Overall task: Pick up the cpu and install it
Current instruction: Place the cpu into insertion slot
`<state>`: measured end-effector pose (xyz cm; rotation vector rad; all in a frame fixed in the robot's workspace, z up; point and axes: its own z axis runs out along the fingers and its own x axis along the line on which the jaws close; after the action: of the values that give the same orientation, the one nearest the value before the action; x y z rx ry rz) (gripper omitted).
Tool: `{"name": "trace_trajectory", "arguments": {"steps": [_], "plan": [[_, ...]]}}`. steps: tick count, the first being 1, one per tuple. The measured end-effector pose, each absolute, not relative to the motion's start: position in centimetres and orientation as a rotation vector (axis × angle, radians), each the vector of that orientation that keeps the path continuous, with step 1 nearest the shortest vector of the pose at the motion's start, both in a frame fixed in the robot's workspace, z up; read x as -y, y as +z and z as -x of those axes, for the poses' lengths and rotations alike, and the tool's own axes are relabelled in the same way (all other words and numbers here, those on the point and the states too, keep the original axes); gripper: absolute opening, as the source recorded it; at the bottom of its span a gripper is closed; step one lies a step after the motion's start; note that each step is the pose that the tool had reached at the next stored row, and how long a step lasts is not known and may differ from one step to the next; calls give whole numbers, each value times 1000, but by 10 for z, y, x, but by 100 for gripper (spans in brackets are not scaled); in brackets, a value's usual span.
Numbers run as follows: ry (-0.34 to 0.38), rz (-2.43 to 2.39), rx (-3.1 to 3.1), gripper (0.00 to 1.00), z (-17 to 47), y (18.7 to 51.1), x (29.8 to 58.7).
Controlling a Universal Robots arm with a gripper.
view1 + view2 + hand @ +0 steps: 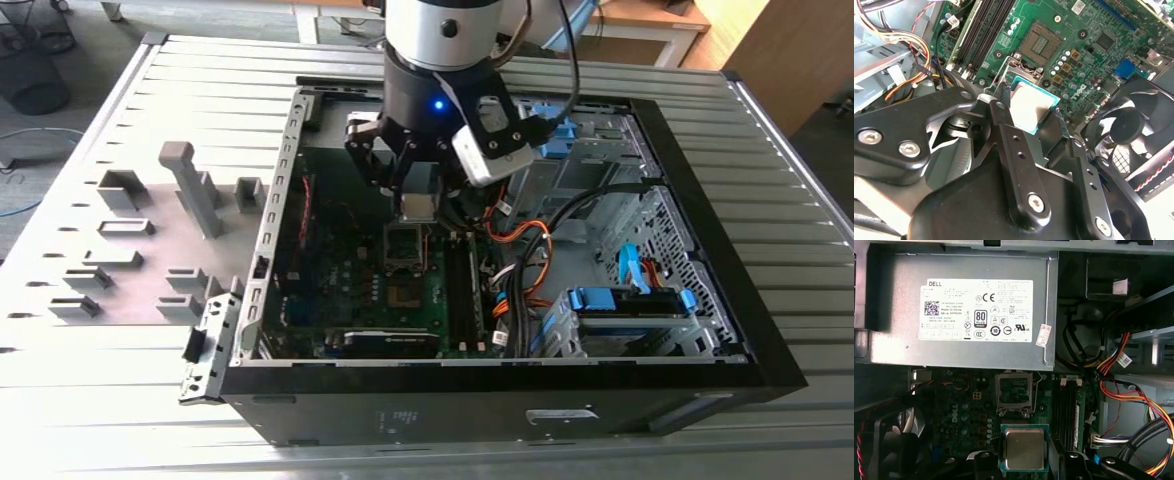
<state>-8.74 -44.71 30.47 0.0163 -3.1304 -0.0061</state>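
Exterior view: arm comes down from the top centre of the frame into the open computer case (747, 330), which fills the middle and right of the frame on a slatted metal table (200, 80). Gripper (416, 203) sits in the upper-middle of the frame, over the green motherboard (334, 290). It is clenched on the cpu (1031, 107): in the second wrist view two black fingers (1004, 130) pinch it on opposite edges, silvery top facing the camera, green edge showing around it. Cpu is up in the air, clear of the board, not seated.

Socket (1014, 394) lies on the board with its contact field uncovered and a metal frame swung open beside it. In the first wrist view the cpu is near the metal frame but apart, with no overlap. In the exterior view the cpu hangs just above the metal frame in the picture.

Grey power supply box (894, 310) with a white label borders the board on the open frame's side of the socket. RAM slots (986, 25) run beside the socket. Black fan (1134, 130) is close to the gripper. Orange, red and yellow cables (1114, 385) bunch past the RAM slots. Grey holder blocks (194, 190) stand on the table at the exterior view's left, outside the case.
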Motion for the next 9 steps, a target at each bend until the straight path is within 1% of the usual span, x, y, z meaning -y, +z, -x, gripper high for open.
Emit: {"name": "trace_trajectory", "arguments": {"steps": [9], "plan": [[-6,-16,3130,47,90,296,447]]}}
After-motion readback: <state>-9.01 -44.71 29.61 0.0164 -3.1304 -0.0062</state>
